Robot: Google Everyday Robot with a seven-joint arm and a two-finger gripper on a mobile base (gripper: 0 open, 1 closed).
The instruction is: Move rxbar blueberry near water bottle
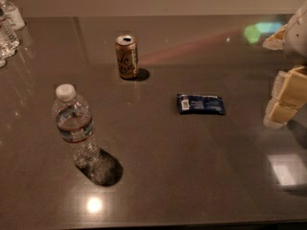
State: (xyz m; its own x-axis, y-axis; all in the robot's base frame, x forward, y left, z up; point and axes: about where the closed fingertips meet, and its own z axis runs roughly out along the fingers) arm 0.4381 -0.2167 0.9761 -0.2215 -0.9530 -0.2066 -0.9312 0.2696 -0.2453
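The rxbar blueberry (200, 104) lies flat on the dark table, right of centre, a dark blue wrapper with white print. The water bottle (74, 127) stands upright at the front left, clear and ribbed with a white cap and a blue-green label. My gripper (283, 102) is at the right edge of the view, cream-coloured, about a hand's width to the right of the bar and apart from it. It holds nothing that I can see.
A gold-tan drink can (127, 56) stands upright at the back centre. Several small clear bottles (7, 28) cluster at the far left back corner. The table's front edge (153, 223) runs along the bottom of the view.
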